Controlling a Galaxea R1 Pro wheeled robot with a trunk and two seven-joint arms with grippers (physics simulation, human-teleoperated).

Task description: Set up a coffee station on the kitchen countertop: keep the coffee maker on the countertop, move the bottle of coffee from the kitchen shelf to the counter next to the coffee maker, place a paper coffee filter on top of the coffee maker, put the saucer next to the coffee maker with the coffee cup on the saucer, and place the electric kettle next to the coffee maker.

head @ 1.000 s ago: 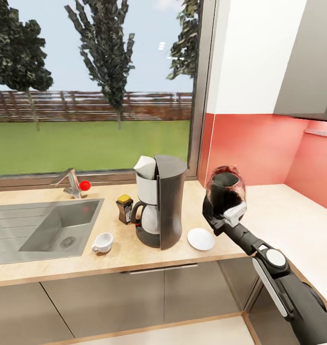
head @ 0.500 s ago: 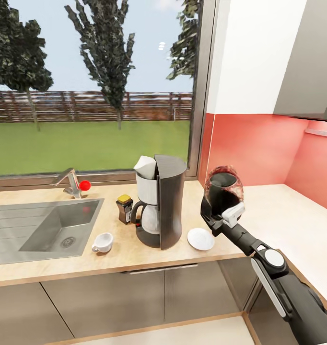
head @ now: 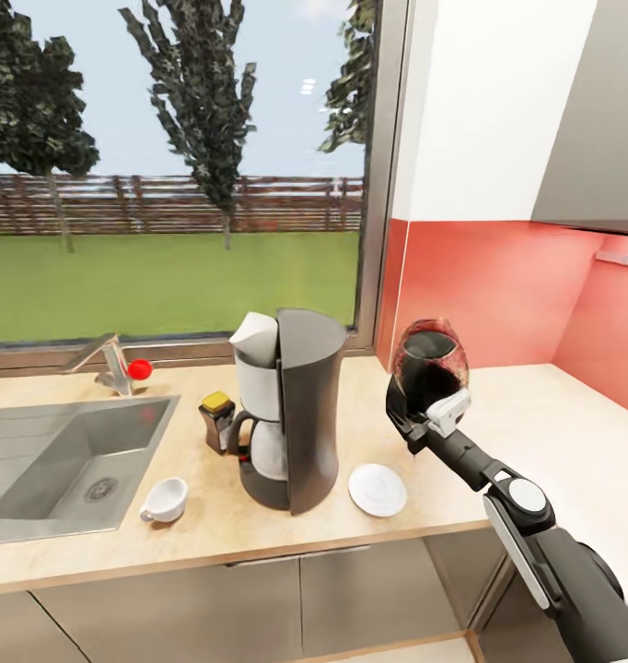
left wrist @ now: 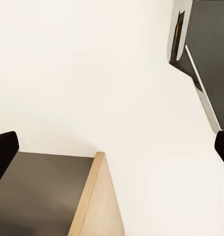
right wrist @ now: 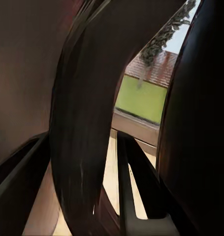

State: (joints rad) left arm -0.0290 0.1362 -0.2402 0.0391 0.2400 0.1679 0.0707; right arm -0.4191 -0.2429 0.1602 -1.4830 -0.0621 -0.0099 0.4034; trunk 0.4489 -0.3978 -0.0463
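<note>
The bench [head: 498,433] runs as a long beige wood-grain worktop from the sink [head: 47,456] at the left to the corner at the right, where it turns toward the near side along a red wall [head: 498,285]. A wide window [head: 176,166] stands behind its far edge, with white and grey wall cabinets [head: 535,101] above the right part. The widest open stretch of worktop lies to the right of the saucer and back into the corner; the near edge in front of the coffee maker is bare.

The coffee maker [head: 291,410] stands upright near the middle of the bench, a white paper filter [head: 254,336] showing at its top. The electric kettle [head: 431,368] is held above the bench, to the right of the coffee maker and well apart from it, roughly upright, with dark liquid inside. The right tool [head: 431,410] is clamped on the kettle's black handle, its arm reaching in from the near right. The saucer [head: 377,489] lies flat just right of the coffee maker's base, close to the near edge. The bottle of coffee [head: 216,421] stands just left of the coffee maker, on its far side. The coffee cup [head: 166,500] sits on the bench left of the coffee maker, near the sink's corner, apart from the saucer.

In the left wrist view the left tool [left wrist: 112,152] has its dark fingertips [left wrist: 3,152] spread wide apart, holding nothing, over a pale floor and a cabinet end.
</note>
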